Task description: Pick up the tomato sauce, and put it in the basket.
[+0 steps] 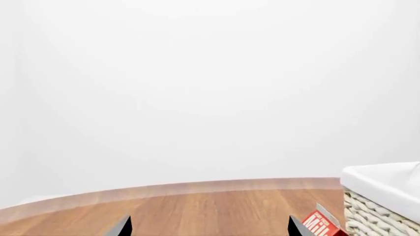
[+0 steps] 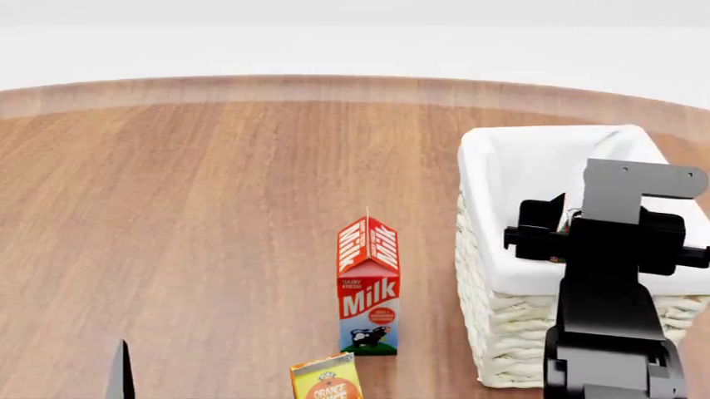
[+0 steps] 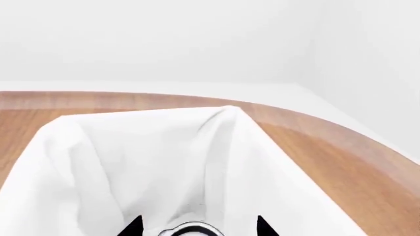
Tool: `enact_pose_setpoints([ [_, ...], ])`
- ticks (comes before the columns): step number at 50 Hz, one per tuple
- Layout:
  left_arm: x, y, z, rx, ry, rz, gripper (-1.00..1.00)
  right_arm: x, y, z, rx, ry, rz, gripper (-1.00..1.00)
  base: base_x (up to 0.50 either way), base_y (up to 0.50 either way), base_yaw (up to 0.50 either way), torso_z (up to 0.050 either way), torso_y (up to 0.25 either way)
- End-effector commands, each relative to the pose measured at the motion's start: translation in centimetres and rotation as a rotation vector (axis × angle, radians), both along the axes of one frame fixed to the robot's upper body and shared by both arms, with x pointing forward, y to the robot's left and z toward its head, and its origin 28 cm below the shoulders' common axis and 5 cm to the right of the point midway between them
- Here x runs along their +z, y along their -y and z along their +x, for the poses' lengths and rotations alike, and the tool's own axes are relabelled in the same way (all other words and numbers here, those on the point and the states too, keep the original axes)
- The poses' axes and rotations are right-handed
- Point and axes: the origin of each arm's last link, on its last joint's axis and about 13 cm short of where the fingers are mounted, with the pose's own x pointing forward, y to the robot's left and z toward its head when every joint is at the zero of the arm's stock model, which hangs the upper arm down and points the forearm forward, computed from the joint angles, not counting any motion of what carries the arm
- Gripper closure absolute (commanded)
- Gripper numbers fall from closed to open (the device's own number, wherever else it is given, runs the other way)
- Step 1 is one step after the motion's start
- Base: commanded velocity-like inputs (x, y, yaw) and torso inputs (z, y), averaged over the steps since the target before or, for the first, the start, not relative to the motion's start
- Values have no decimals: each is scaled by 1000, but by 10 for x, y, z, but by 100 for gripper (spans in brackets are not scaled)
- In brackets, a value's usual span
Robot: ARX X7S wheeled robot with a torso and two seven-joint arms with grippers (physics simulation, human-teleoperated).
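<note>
On table [image 2: 199,208], one basket [image 2: 488,274], two cartons [image 2: 370,287]

The wooden table [image 2: 189,208] lies open across the whole left half and the far strip of the head view, while the milk carton [image 2: 368,287] and orange carton [image 2: 325,378] at lower centre, just beside the basket [image 2: 488,320] at right, narrow the passage there.

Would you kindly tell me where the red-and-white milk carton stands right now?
In the head view, the red-and-white milk carton stands upright on the wooden table, just left of the cream wicker basket, with an orange juice carton nearer the robot.
</note>
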Motion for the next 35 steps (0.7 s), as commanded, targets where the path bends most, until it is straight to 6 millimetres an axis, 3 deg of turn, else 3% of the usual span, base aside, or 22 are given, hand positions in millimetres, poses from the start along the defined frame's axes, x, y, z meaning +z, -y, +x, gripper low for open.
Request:
enact_pose_setpoints([
  [1,0,0,0,0,0,0,-100,0,1,0,-5,4,-1,-100,0,0,0,0,0],
  [12,-1,0,0,-3,-3,0,-100,2,-1,1,9,36,-2,-100,0,0,0,0,0],
  [24,-1,1,0,-3,-5,2,-100,21,-4,7,84,236,21,-100,0,0,0,0,0],
  [26,-1,0,0,-3,-4,2,-100,12,-5,-9,98,212,52,-100,0,0,0,0,0],
  [27,-1,1,0,-3,-5,4,-100,26,-7,-12,109,281,45,-100,0,0,0,0,0],
  [29,-2,1,0,-4,-7,4,-100,37,-10,-27,140,333,47,-100,0,0,0,0,0],
  [35,-2,1,1,-5,-8,6,-100,52,-17,-71,188,436,22,-100,0,0,0,0,0],
])
